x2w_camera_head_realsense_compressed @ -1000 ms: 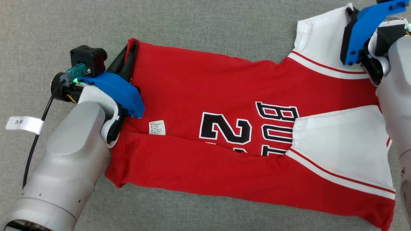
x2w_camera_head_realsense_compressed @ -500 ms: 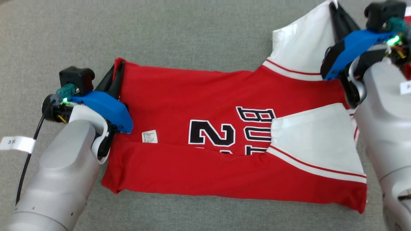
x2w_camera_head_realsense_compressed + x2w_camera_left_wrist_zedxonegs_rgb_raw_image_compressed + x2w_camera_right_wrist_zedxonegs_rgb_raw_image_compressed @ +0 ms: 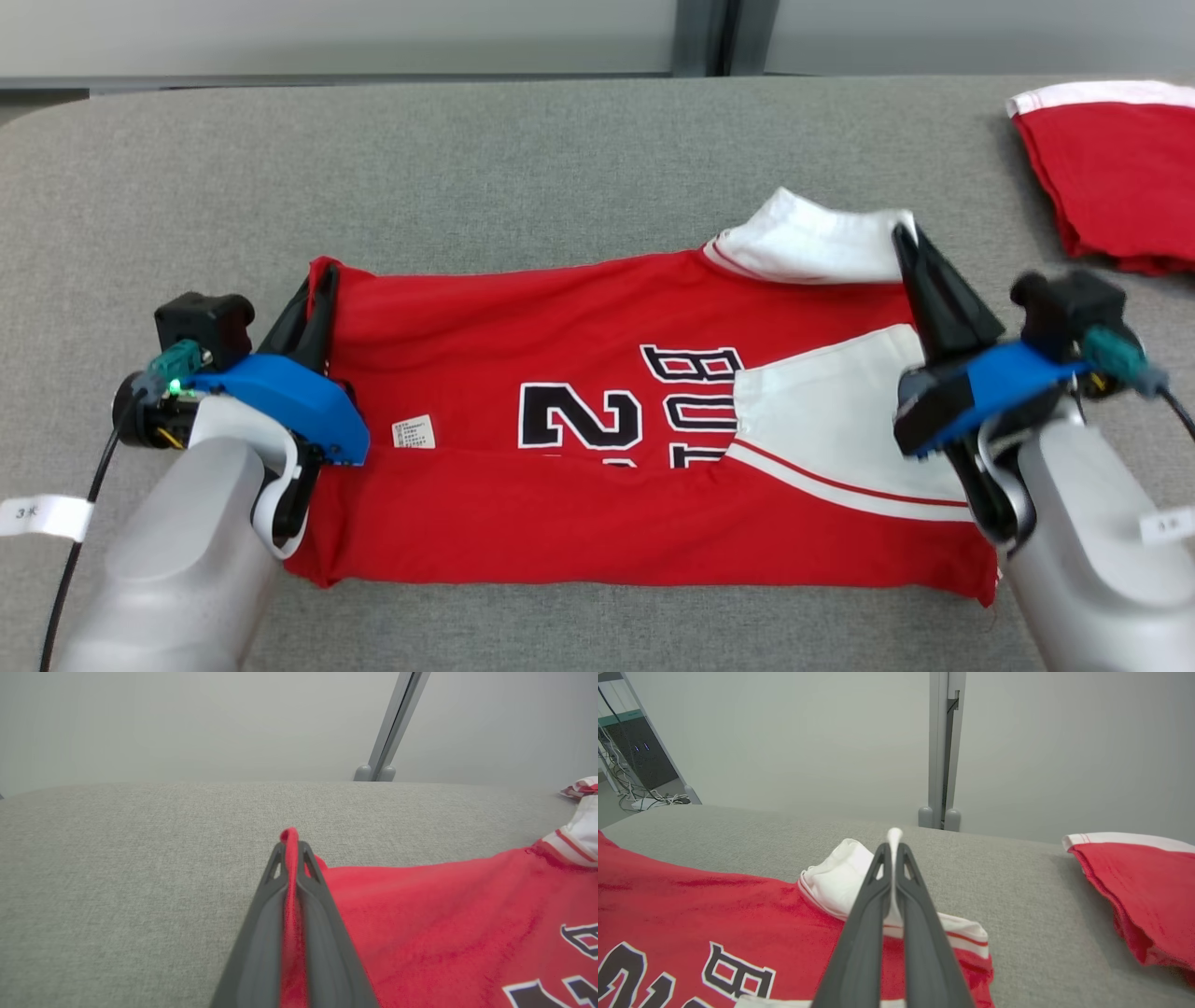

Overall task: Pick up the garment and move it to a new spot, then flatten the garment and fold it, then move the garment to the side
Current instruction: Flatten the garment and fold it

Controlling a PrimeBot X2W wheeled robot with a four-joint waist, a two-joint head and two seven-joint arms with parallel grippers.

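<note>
A red jersey [image 3: 560, 373] with white sleeves and black lettering lies spread across the grey table, its near long side folded over the middle. My left gripper [image 3: 322, 280] is shut on the jersey's far left hem corner; red cloth [image 3: 292, 891] is pinched between its dark fingers [image 3: 261, 933]. My right gripper [image 3: 904, 238] is shut on the white far sleeve [image 3: 808, 247], whose edge [image 3: 894, 837] pokes out past the fingertips. The sleeve is lifted and bunched. The red body [image 3: 691, 905] with lettering lies to the left in the right wrist view.
A second folded red garment [image 3: 1111, 177] with a white band lies at the table's far right, and appears in the right wrist view as a red garment [image 3: 1139, 891]. The grey table [image 3: 467, 168] runs back to a pale wall with a grey post [image 3: 943, 742]. Cable tags hang off both forearms.
The head camera has tilted up, bringing the table's far edge and the second garment into view. Both grippers have drawn the far edge nearer, and the right one has pulled the white sleeve inward and lifted it.
</note>
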